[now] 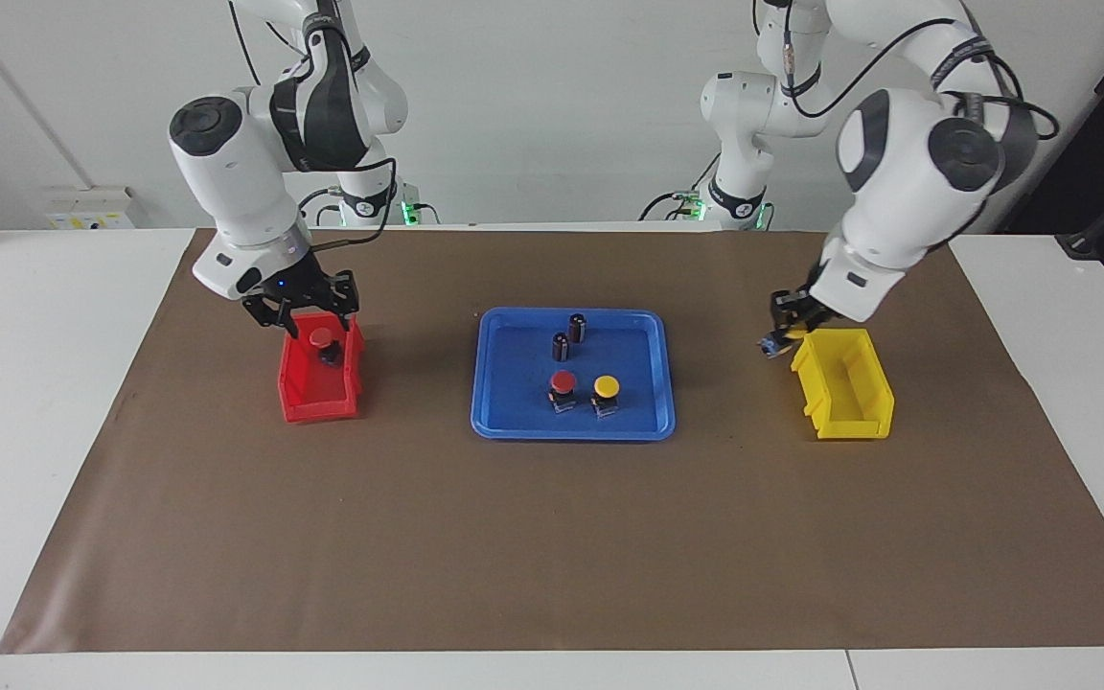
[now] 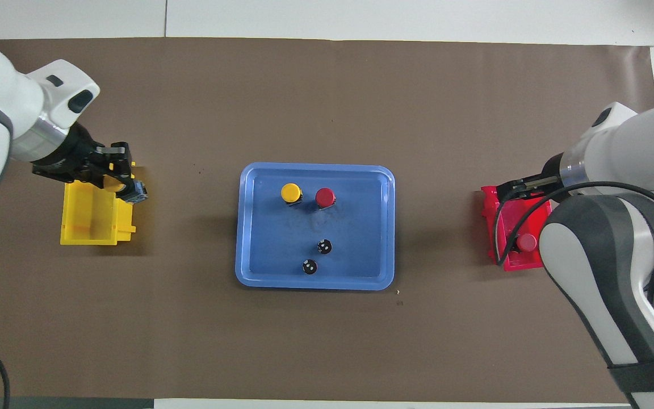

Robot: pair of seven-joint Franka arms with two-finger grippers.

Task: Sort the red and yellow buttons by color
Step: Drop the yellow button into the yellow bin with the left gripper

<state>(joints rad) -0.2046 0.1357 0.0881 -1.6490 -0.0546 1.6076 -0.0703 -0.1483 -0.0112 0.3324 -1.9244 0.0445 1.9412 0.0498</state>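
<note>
Yellow push-button (image 1: 780, 341) is clenched in the left hand (image 1: 786, 331), tilted over the yellow bin's (image 1: 849, 391) rim at the corner toward the blue tray (image 1: 514, 402). In that tray a red push-button (image 1: 563, 386) and a second yellow one (image 1: 606, 391) are seen side by side, with two dark capless cylinders (image 1: 569, 336) at 6 o'clock of them. The right hand (image 1: 302, 316) is held released, fingers spread, over the red bin (image 1: 303, 398), where a red button (image 1: 322, 342) is lodged.
</note>
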